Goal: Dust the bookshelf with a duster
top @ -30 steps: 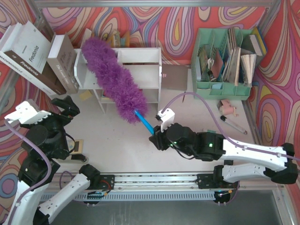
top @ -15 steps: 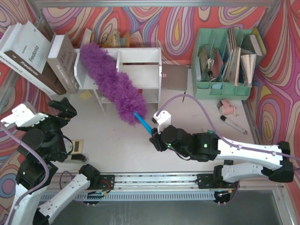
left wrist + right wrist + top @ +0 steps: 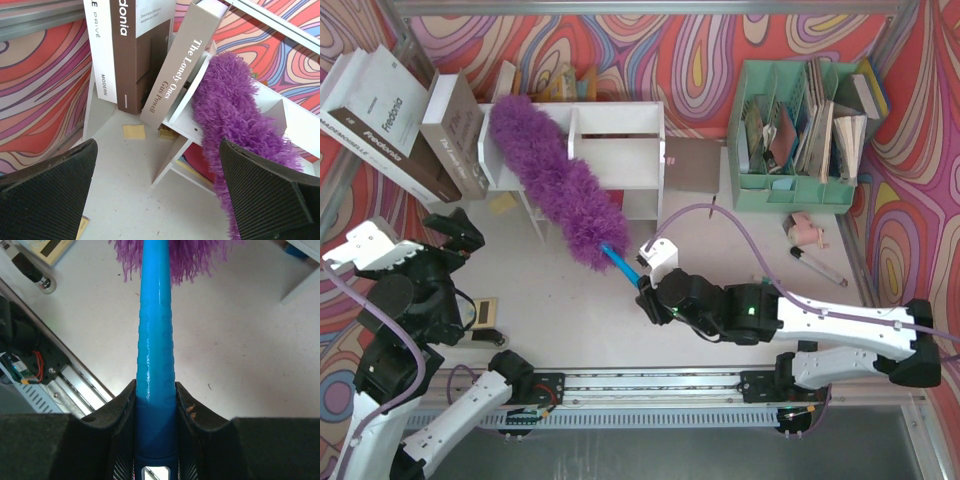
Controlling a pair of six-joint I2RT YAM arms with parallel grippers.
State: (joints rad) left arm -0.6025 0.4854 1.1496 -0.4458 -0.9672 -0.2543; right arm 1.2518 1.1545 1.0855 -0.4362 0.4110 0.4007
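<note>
Right gripper point(image 3: 643, 287): jaws clamped on the blue handle point(image 3: 155, 340) of the duster point(image 3: 555, 175). The right wrist view shows both inner faces pressed against the handle's sides.

Duster: the purple head lies diagonally across the left half of the bookshelf point(image 3: 625, 150), tip toward 11 o'clock, handle running out toward 5 o'clock to the right gripper. The left wrist view shows the fibres resting on the shelf's white panels.

Bookshelf: it stands at 12 o'clock on the table point(image 3: 580, 320), a little left of centre, close to the back wall.

Left gripper point(image 3: 460, 232): at 9 o'clock high above the table, fingers spread wide apart with nothing between them. It faces the shelf's left end and stands apart from both shelf and duster.

Surroundings: three large books point(image 3: 455, 135) at 10 o'clock lean against the bookshelf's left side. A green file organizer point(image 3: 800, 130) with papers stands at 2 o'clock, well apart from the bookshelf.
</note>
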